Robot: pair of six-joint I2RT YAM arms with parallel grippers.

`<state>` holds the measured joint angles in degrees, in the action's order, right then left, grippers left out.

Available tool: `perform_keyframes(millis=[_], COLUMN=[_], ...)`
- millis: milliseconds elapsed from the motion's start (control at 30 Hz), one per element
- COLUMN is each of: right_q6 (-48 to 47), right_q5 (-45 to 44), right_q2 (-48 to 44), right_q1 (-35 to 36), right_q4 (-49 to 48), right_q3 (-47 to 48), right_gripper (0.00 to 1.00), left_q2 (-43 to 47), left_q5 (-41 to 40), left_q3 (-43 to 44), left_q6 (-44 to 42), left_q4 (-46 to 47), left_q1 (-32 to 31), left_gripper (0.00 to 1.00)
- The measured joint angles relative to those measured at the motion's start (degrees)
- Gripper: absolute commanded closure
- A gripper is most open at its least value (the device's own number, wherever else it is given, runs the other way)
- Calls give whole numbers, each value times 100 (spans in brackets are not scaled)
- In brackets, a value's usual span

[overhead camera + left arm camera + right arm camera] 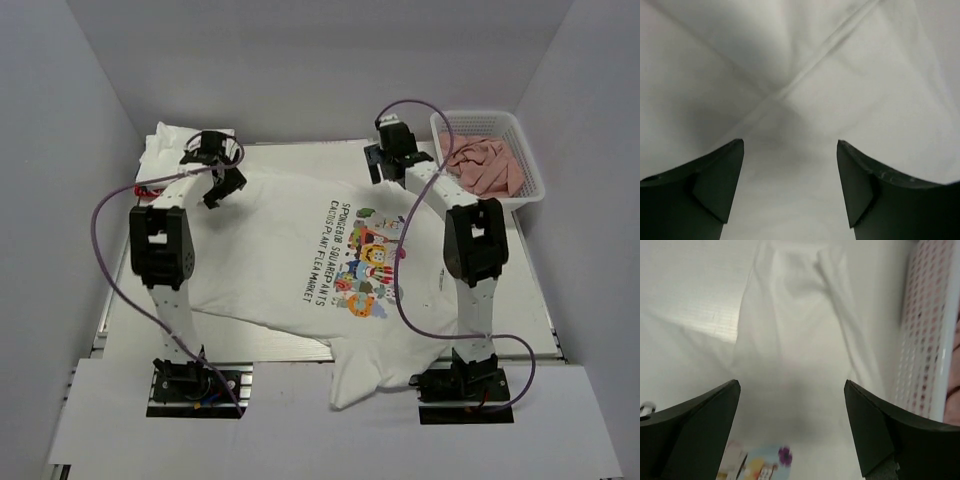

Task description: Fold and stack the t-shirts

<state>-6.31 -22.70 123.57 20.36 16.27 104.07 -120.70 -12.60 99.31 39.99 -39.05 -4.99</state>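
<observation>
Print point(362, 262) shows overhead; left wrist sees plain t-shirt point(805, 90).

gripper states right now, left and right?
Left gripper: open, empty, above white fabric.
Right gripper: open, empty, above the printed t-shirt.

White perforated basket point(531, 162) at the far right corner of the counter point(300, 157), filled with crumpled salmon-pink cloths point(485, 166). From the right wrist, just a lattice side wall at the right edge, pink showing through the holes. Plain grey walls point(60, 200) on three sides, white board point(330, 435) along the near edge.
</observation>
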Motion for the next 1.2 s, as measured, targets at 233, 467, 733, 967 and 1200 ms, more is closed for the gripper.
perform_keyframes(millis=[233,467,733,967,1200], right_q6=[1237,2448,2446,2159,1764], right_q5=[391,332,675,942,953], right_q2=[-1952,-3222,-2634,-953,940], right_q1=[74,-7,-160,-350,-503], right_q4=[151,487,632,774,1290], right_q3=[-2343,-4299,-4627,-2594,356], right_gripper=[10,10,10,10,10], left_q2=[2459,2310,848,-122,-420], left_q5=[579,824,837,476,273], left_q3=[-1956,-2096,-1779,-723,-251], left_q6=[-173,-588,-807,-645,-463], left_q4=[979,1300,857,407,299], left_q1=[-133,-664,-1067,-1012,-938], left_gripper=[0,0,0,0,0])
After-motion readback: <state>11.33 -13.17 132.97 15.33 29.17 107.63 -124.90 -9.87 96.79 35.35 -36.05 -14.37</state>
